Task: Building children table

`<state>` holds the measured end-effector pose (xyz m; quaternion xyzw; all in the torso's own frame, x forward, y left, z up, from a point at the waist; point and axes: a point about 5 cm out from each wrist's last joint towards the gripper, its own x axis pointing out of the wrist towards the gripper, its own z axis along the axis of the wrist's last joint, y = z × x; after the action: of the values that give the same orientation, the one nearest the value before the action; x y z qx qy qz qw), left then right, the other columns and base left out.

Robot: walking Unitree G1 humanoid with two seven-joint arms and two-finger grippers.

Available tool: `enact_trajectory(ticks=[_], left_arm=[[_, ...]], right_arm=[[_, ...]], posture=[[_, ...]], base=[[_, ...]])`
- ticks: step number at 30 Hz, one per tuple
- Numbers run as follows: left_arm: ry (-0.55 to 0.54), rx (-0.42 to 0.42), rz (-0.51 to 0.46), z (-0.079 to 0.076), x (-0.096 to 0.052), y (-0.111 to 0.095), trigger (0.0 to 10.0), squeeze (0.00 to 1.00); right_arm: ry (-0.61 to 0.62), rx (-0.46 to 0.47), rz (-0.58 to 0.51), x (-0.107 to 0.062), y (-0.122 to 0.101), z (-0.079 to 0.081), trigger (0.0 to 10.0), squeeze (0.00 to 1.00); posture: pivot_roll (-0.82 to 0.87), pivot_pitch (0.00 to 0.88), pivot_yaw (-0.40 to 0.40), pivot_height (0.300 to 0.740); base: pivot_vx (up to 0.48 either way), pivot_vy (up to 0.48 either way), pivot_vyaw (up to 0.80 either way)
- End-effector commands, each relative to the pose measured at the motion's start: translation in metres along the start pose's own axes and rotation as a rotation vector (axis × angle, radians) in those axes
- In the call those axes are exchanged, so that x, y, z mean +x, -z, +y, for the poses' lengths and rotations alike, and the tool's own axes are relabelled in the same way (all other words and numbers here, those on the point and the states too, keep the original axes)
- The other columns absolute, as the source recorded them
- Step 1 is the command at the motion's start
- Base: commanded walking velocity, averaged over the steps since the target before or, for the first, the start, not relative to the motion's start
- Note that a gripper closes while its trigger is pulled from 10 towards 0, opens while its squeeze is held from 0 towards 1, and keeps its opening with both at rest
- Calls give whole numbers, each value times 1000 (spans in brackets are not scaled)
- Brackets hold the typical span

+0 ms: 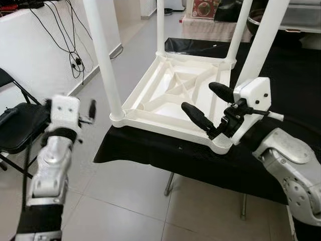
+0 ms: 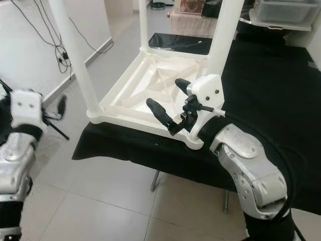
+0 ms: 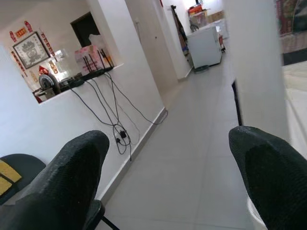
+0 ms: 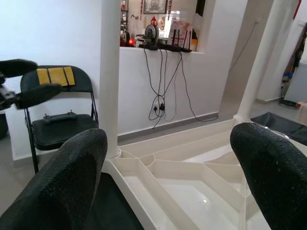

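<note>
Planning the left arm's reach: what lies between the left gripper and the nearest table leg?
Nothing. In the left eye view, only bare floor shows between the left gripper and the leg.

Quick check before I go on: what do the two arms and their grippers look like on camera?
Both arms have silver metal shells with dark joints. The left gripper and right gripper each have a white boxy housing with small screw holes and two long black fingers with finely textured, rounded tips. Black cables run along the right arm.

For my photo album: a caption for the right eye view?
Open right claw beside a leg of the upturned white table.
</note>
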<state>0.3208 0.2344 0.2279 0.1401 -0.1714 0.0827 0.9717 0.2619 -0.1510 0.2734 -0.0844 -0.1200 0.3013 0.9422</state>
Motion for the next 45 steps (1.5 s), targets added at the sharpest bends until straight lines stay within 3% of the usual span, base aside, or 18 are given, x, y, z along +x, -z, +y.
enact_trajectory(ticks=[1, 5, 11, 15, 17, 26, 30, 31, 33, 34, 35, 38, 40, 41, 42, 45], left_arm=[[-3, 2, 7, 5, 2, 3, 10000, 0], [7, 4, 6, 10, 10, 4, 10000, 0], [45, -59, 23, 12, 18, 10, 10000, 0], [201, -183, 3, -4, 25, 8, 10000, 0], [223, -211, 2, -7, 27, 7, 10000, 0], [261, -246, 15, -14, 33, 12, 10000, 0], [297, -249, 10, -22, 27, 10, 10000, 0], [378, -241, 24, -43, 2, 12, 10000, 0], [378, -241, 24, -43, 2, 12, 10000, 0], [427, -243, 41, -55, -17, 14, 10000, 0], [427, -243, 41, -55, -17, 14, 10000, 0], [539, -278, 104, -85, -78, 17, 10000, 0], [539, -278, 104, -85, -78, 17, 10000, 0], [557, -279, 120, -91, -93, 18, 10000, 0], [562, -266, 143, -96, -107, 20, 10000, 0], [563, -244, 167, -101, -120, 25, 10000, 0]], right_arm=[[-10, -13, 7, -1, -1, 4, 10000, 992], [-13, -15, 14, -3, 0, 6, 10000, 992], [-17, -11, 20, -5, 0, 8, 10000, 996], [-20, -9, 21, -6, -1, 8, 10000, 992], [-21, -8, 22, -7, -1, 9, 10000, 996], [-34, 8, 29, -9, -1, 13, 10000, 992], [-33, 48, 49, -11, 8, 16, 10000, 988], [18, 127, 130, -15, 39, 22, 10000, 965], [18, 127, 130, -15, 39, 22, 10000, 965], [64, 145, 188, -20, 60, 27, 10000, 941], [64, 145, 188, -20, 60, 27, 10000, 941], [171, 188, 310, -36, 101, 47, 10000, 631], [171, 188, 310, -36, 101, 47, 10000, 631], [172, 198, 323, -39, 105, 54, 10000, 525], [198, 191, 337, -43, 108, 57, 10000, 71], [261, 182, 352, -48, 112, 54, 10000, 0]], posture=[[-100, 103, 2, 740], [-105, 113, 5, 740], [-115, 129, 4, 740], [-121, 142, 2, 740], [-124, 146, 2, 740], [-134, 165, 1, 740], [-129, 168, 2, 740], [-118, 162, 3, 740], [-118, 162, 3, 740], [-112, 159, 6, 740], [-112, 159, 6, 740], [-84, 146, 9, 740], [-84, 146, 9, 740], [-82, 143, 10, 740], [-71, 118, 7, 740], [-68, 104, 8, 740]], base=[[0, 0, 0], [0, 0, 0], [0, 0, 0], [0, 0, 0], [0, 0, 0], [0, 0, 0], [0, 0, 0], [0, 0, 0], [0, 0, 0], [0, 0, 0], [0, 0, 0], [0, 0, 0], [0, 0, 0], [0, 0, 0], [0, 0, 0], [0, 0, 0]])
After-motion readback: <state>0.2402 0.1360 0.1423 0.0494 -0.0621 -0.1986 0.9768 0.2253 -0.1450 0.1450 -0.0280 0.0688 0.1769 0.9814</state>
